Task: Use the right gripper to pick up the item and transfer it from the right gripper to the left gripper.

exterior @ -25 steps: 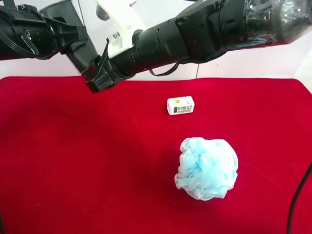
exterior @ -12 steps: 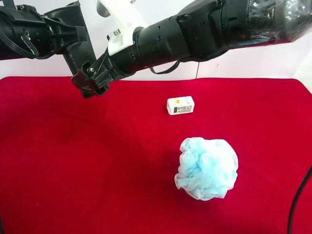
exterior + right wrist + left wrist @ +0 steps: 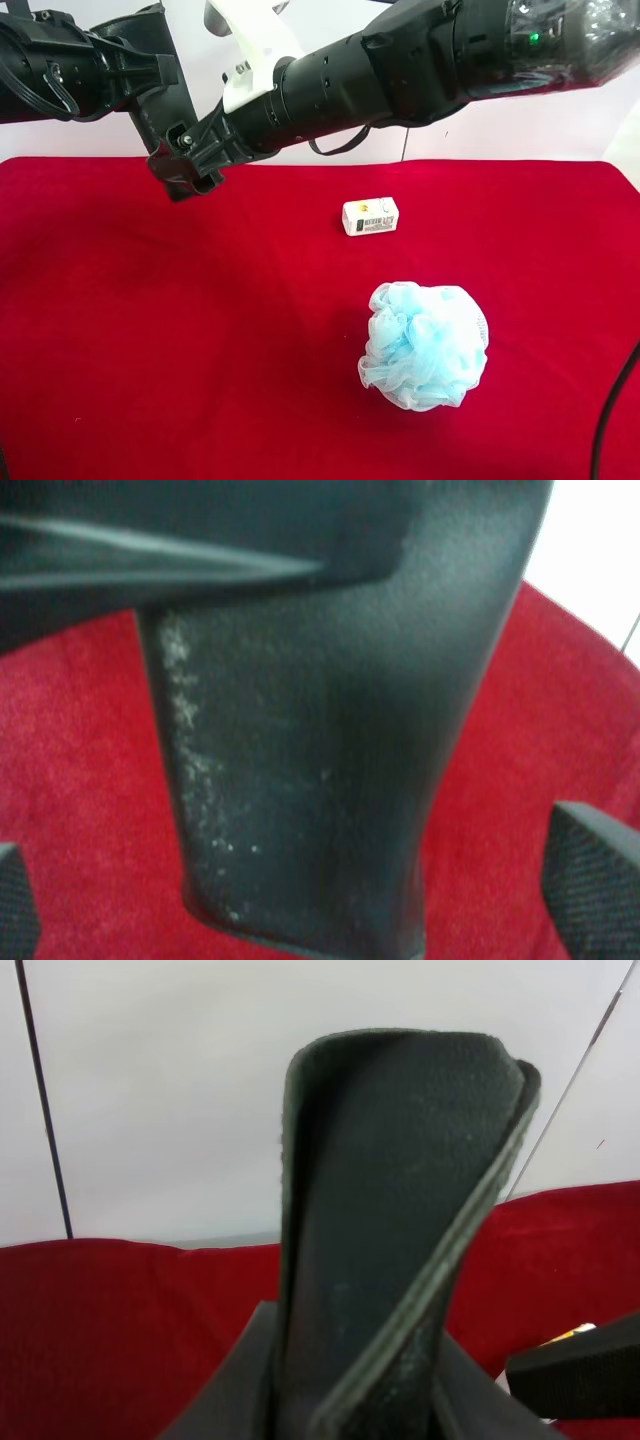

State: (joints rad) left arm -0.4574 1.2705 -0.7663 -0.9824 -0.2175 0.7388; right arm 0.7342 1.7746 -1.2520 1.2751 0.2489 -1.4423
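At the far left, the left gripper [image 3: 150,95] is squeezed tight on the item [image 3: 400,1210], holding it up over the red cloth [image 3: 200,330]. The right gripper [image 3: 188,168] has its fingers [image 3: 595,880] wide apart around it, not touching. I think it should back straight away without bumping the item.

Black right gripper [image 3: 190,168] wears a white bracket [image 3: 246,48], arm [image 3: 540,45] seemingly plastic-wrapped.
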